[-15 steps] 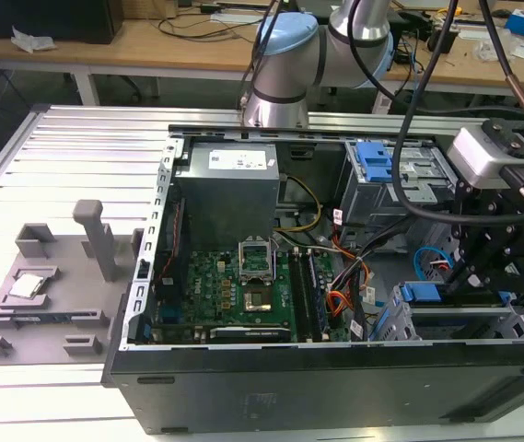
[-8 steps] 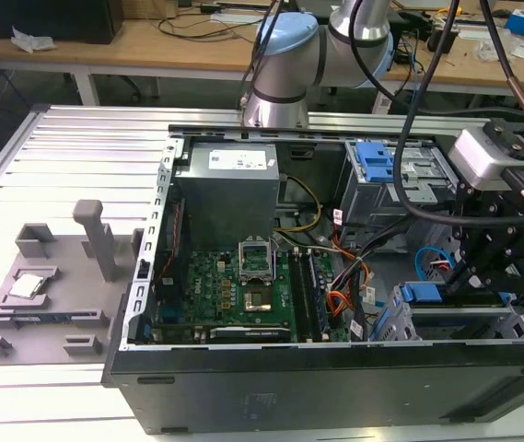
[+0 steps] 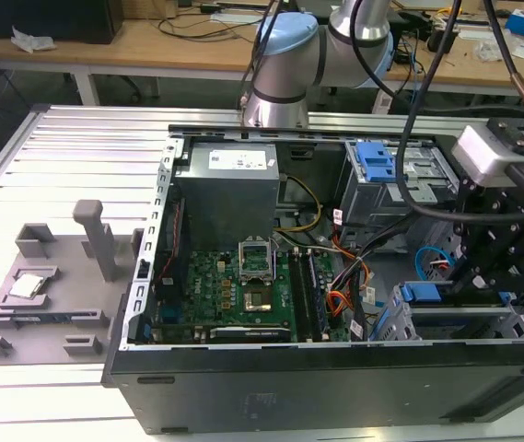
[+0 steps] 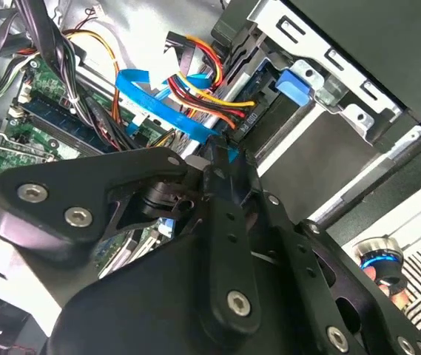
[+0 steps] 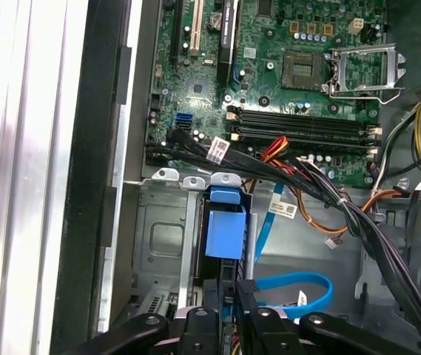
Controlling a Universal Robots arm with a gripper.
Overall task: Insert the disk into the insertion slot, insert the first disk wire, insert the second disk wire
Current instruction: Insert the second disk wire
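Note:
The disk sits inside the insertion slot [image 3: 483,324], the silver drive cage at the case's front corner on the exterior view's right. Its blue carrier bar [image 3: 418,293] [image 5: 225,225] [image 4: 296,85] faces the case interior. My gripper [image 3: 459,276] [image 4: 221,151] [image 5: 228,292] hangs toward the other end of the disk, its black fingers shut on the connector end of a flat blue wire [image 4: 158,100] [image 5: 299,285]. A red, yellow and black wire bundle [image 4: 206,92] runs to a black plug at the same end of the disk. Whether that plug is seated is hidden.
The green motherboard [image 3: 243,285] fills the case floor, with the grey power supply [image 3: 229,184] behind it. A boxy grey cage with a blue latch [image 3: 377,166] stands beside my arm. Thick black cables [image 5: 328,192] cross near the slot. A grey fixture [image 3: 50,285] lies outside the case.

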